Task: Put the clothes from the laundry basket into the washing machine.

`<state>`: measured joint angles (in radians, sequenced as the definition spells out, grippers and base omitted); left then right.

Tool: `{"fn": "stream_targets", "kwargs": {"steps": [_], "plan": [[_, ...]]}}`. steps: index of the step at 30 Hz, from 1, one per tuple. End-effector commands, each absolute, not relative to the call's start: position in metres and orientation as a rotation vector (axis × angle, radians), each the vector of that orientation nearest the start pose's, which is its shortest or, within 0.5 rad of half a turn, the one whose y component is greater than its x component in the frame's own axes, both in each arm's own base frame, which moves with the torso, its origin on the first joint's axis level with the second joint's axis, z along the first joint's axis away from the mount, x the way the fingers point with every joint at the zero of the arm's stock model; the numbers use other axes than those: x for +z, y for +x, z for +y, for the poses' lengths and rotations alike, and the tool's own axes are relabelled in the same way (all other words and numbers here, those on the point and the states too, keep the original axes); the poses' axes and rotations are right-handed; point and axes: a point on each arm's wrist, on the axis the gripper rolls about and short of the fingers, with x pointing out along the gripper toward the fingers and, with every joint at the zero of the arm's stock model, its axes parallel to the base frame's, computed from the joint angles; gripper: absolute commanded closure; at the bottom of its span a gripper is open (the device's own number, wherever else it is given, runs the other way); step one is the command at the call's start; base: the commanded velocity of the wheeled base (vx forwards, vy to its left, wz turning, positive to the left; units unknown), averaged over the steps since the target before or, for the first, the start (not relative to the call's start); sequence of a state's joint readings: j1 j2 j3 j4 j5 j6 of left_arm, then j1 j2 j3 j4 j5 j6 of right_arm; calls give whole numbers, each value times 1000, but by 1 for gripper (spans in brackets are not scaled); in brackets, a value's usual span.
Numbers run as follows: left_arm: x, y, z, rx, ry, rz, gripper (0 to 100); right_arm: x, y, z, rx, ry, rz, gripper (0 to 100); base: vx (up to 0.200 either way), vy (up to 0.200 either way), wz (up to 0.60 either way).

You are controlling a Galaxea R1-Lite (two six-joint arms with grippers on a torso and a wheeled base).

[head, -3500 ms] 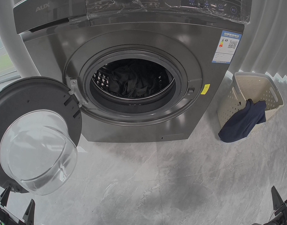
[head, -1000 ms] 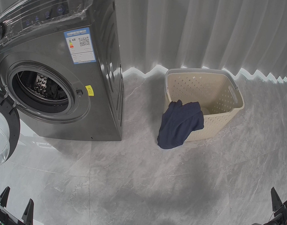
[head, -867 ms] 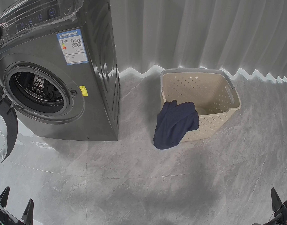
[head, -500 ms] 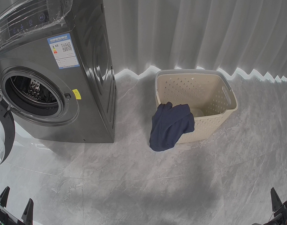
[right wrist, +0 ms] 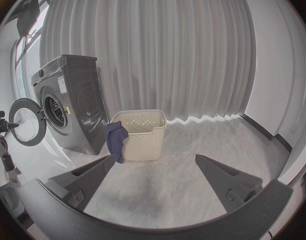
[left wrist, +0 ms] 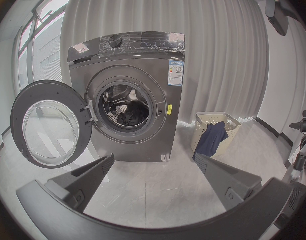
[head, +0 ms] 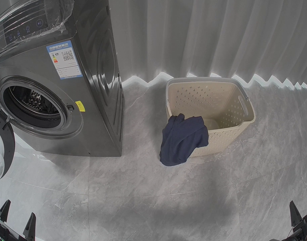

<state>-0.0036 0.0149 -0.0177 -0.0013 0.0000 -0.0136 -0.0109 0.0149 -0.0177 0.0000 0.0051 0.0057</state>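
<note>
While both grippers are hovering well apart from it, one navy garment (head: pixel 181 141) is hanging over the near rim of the single laundry basket (head: pixel 227 136). Part of it is lying inside and its lower end seems to be reaching the floor (head: pixel 153 191). It is looking soft, light and limp, so it will probably be sagging and trailing once lifted. Pinching the bunched fold at the rim, through several layers, is looking like the surest hold. One washing machine (head: pixel 93 84) is standing beside the basket with its one door (left wrist: pixel 49 124) standing wide open. A dark heap of clothes (left wrist: pixel 131 114) is lying in the drum, too tangled to count. The left gripper (left wrist: pixel 153 157) is holding its fingers (left wrist: pixel 86 180) spread around nothing, and the right gripper (right wrist: pixel 154 157) is doing likewise.
</note>
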Motion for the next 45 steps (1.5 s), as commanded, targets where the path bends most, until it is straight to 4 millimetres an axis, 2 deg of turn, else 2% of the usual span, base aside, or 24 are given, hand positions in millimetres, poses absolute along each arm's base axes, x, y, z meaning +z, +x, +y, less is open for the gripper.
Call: {"fn": "stream_targets", "kwargs": {"steps": [1,12,24,33,45], "plan": [[76,-22,0,-3,-20,6,0,75,-23,0,-5,6,0,0,0,-200,0],[76,-22,0,-3,-18,6,0,75,-23,0,-5,6,0,0,0,-200,0],[76,-22,0,-3,-18,6,0,76,-23,0,0,2,2,0,0,0,0],[76,-22,0,-3,-17,6,0,75,-23,0,-3,8,2,0,200,0,0],[76,-22,0,-5,-20,6,0,75,-23,0,-3,6,0,0,0,0,0]]}}
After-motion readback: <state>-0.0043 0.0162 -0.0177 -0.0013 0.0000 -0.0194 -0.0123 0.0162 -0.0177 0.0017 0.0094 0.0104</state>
